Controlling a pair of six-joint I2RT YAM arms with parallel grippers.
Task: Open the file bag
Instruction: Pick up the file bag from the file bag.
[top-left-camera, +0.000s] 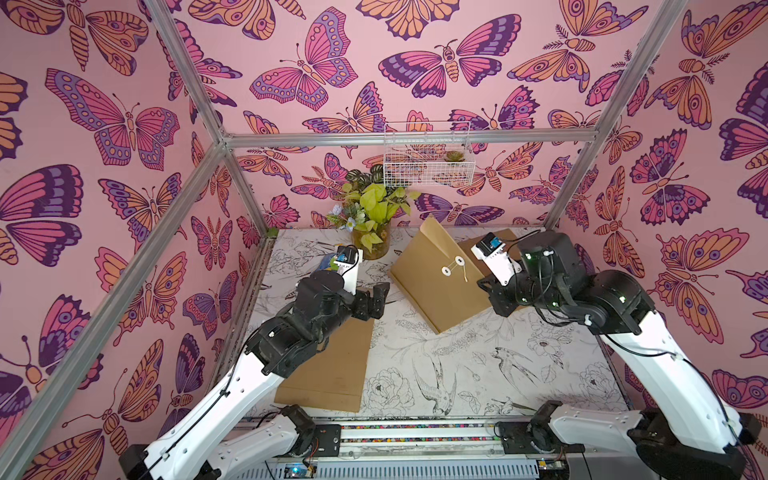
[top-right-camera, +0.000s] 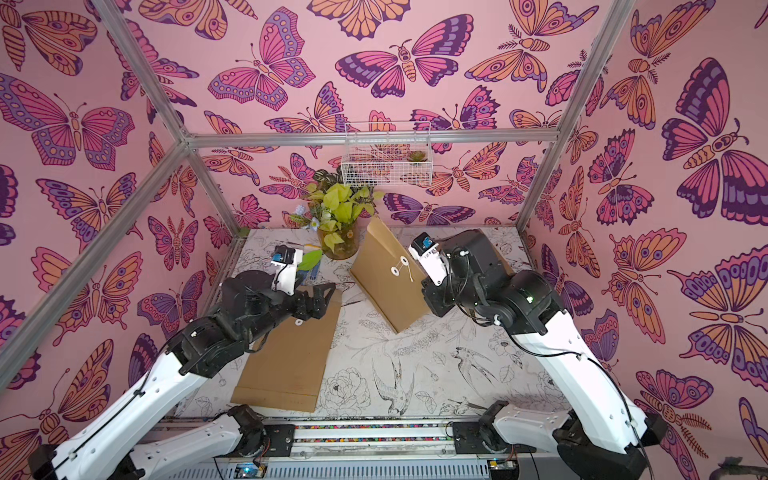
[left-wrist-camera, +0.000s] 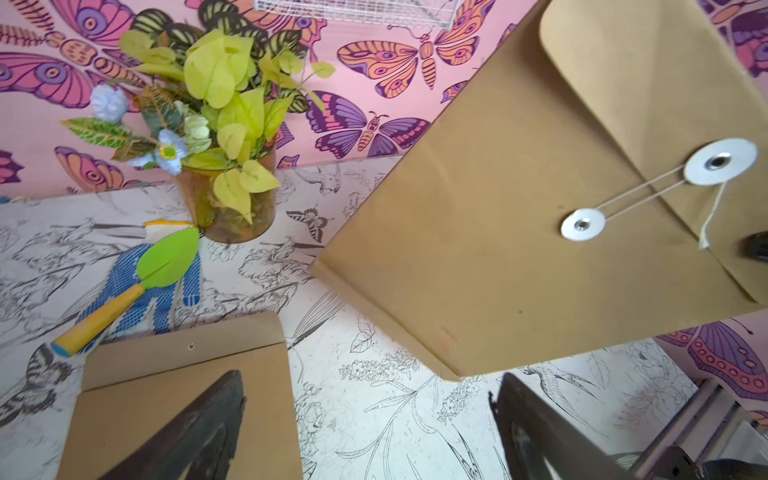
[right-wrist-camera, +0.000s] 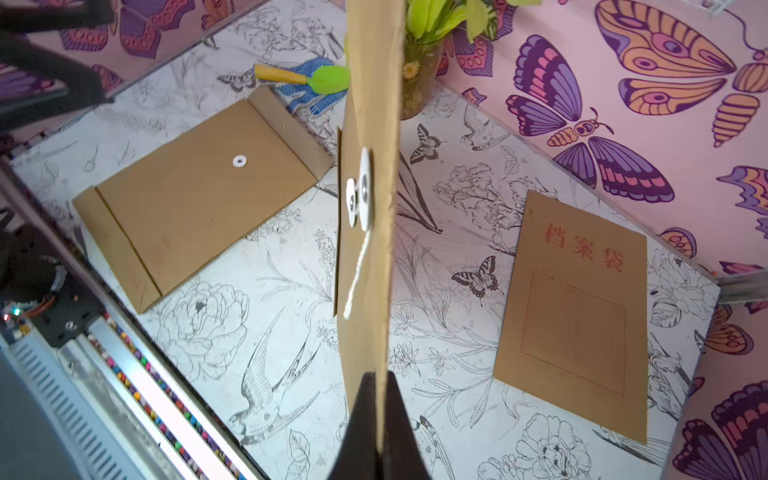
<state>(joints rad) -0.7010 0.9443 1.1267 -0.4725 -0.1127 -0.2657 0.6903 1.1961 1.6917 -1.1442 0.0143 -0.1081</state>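
At the table's (top-left-camera: 457, 365) 10 o'clock corner lay a blue glove (left-wrist-camera: 120, 274) with a green trowel (left-wrist-camera: 166, 259) on it. At 8 o'clock a flat file bag (top-left-camera: 332, 374) lay with its flap unfolded. Above its far end the left fingers (top-left-camera: 376, 299) stood spread wide, holding nothing. At 12 o'clock stood a glass vase (top-left-camera: 371, 243) of leaves and flowers, below a wire basket (top-left-camera: 428, 158) on the back wall. Toward 1 o'clock of centre the raised file bag (top-left-camera: 432, 286) hung tilted. Its flap was closed, the string (left-wrist-camera: 640, 189) wound between two white discs (left-wrist-camera: 721, 161) with the loose end dangling. The right fingers (right-wrist-camera: 370, 399) were clamped tight on its 3 o'clock edge. Whether its lowest corner touched the table could not be told. At 2 o'clock a printed file bag (right-wrist-camera: 582, 316) lay flat, red characters up.
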